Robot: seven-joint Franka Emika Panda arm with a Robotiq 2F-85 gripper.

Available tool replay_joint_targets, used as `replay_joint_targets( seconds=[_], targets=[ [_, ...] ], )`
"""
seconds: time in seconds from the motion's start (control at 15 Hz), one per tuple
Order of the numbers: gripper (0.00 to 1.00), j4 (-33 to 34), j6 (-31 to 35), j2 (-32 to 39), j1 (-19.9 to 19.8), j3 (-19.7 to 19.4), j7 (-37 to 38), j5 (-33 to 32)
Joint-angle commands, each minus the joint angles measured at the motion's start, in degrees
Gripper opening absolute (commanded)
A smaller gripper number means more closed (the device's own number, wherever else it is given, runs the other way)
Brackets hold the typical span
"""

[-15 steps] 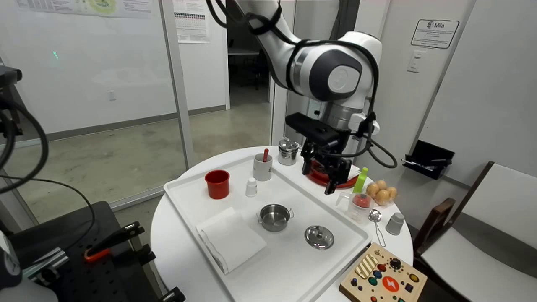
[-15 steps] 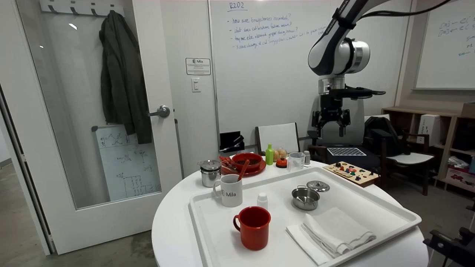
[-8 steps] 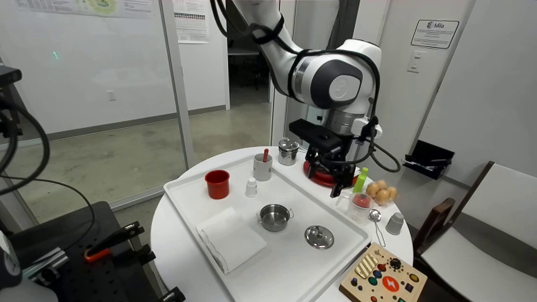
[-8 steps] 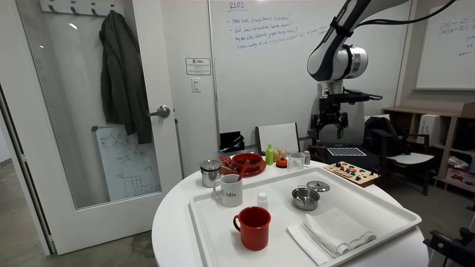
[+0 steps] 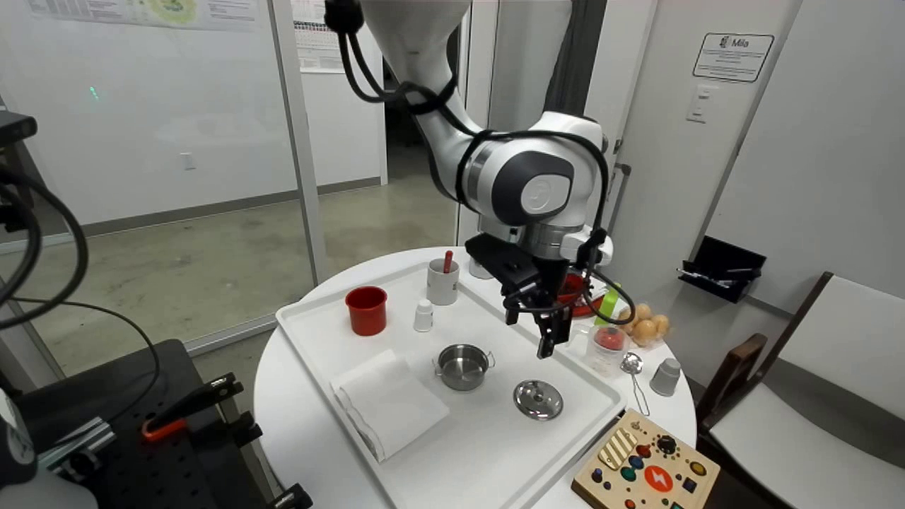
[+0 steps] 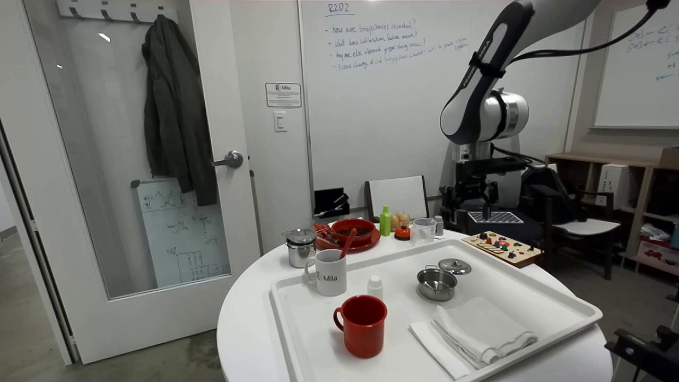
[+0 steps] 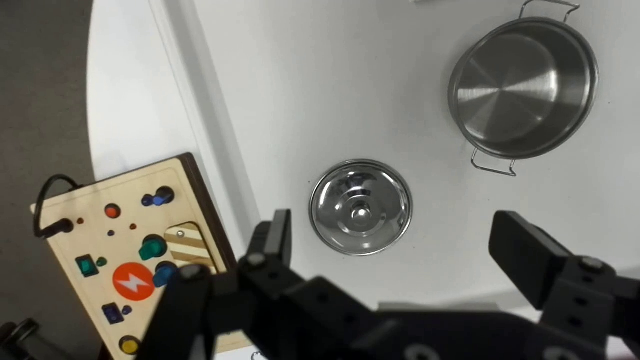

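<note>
In an exterior view, from where I stand, the pincer (image 5: 528,335) hangs above the white tray (image 5: 488,452), its jaws spread and released. The steel lid (image 5: 538,400) lies flat on that tray, knob up, near the steel pot (image 5: 463,375) but apart from it. The pot stands upright, its inside showing. A folded white cloth (image 5: 392,406) lies on the pot's opposite side. A wooden panel (image 5: 647,463) with coloured knobs rests on the desk (image 5: 293,403), just beside the tray.

In an exterior view, I note a red mug (image 6: 363,329) and a white mug (image 6: 331,276) marked "Mila" on the tray, a small white bottle (image 6: 374,286) near both. A red bowl (image 6: 355,240) and a green bottle (image 6: 385,220) stand behind the tray.

In the wrist view, the fingers (image 7: 278,240) stand wide apart; the lid shows between them, touching neither. The pot appears at upper right, the panel at left.
</note>
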Motion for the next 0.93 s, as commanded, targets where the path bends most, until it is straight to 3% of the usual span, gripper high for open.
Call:
replay_joint_targets(
  seconds=[0.0,0.87],
  targets=[
    [1.00,4.1,4.3,6.2,1.7,-1.3,3.2,-1.2],
    [1.00,24.8,-2.7,25.7,1.5,-3.1,5.5,-0.4]
  ],
)
